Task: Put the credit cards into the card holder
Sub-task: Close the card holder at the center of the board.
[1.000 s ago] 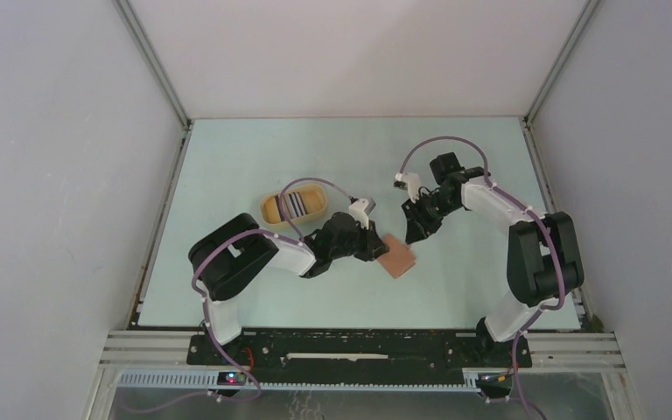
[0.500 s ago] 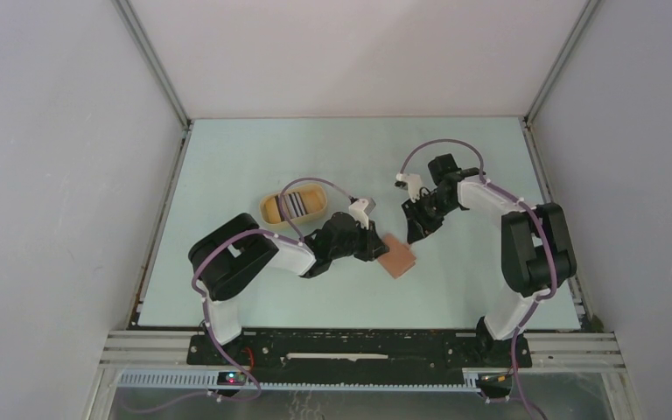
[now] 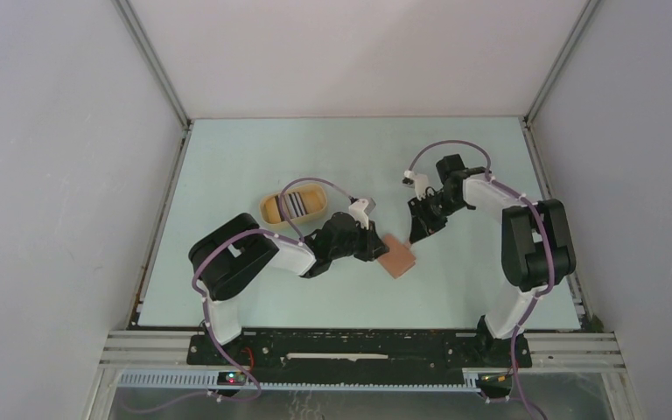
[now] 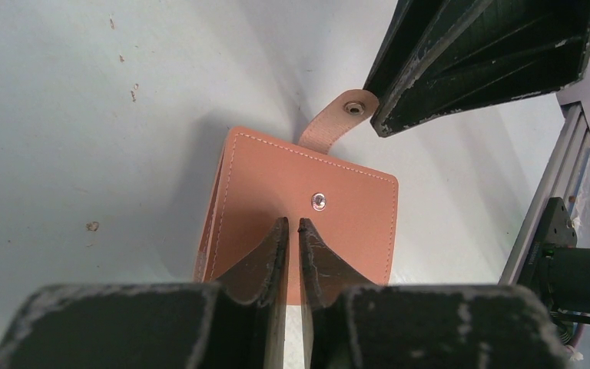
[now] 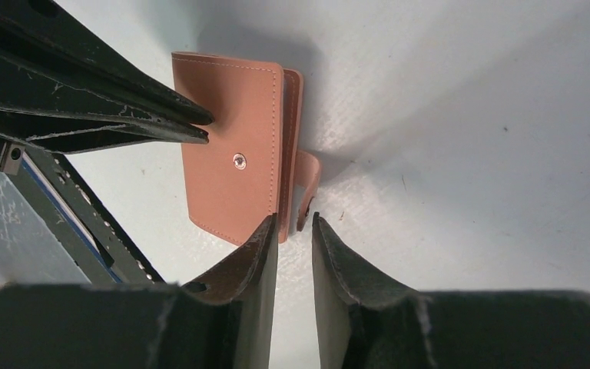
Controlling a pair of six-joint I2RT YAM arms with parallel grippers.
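Top view: card holder (image 3: 398,261) lies flat on the table (image 3: 254,157), mid-workspace, between the two arms; left gripper (image 3: 374,251) sits at its left edge, right gripper (image 3: 416,236) just beside its upper right corner; credit cards (image 3: 296,204) stand in the yellow tray (image 3: 269,208), well apart from the holder; no card is seen outside the tray.

Left wrist: card holder (image 4: 307,204) is folded shut, cover up, snap stud (image 4: 319,201) bare; tab (image 4: 344,115) is unsnapped and sticks out past the far edge; left gripper (image 4: 292,225) has its jaws all but together with only a thin slit and nothing seen between them; its tips rest on the cover, which looks like pinning rather than pinching; the right gripper's fingertip (image 4: 380,123) is just beside the tab.

Right wrist: right gripper (image 5: 293,224) has its jaws narrowly parted with bare table showing through the gap; nothing is clamped; tab (image 5: 310,181) curls off the holder's edge just ahead of the gap; card holder (image 5: 230,165) is touching or nearly touching the left-hand finger; which one cannot be told.

Progress judgement: early; snap is undone, holder is not yet opened, and no card is loaded or picked; left to do: lift the cover by tab or edge, then move each card from tray to holder.
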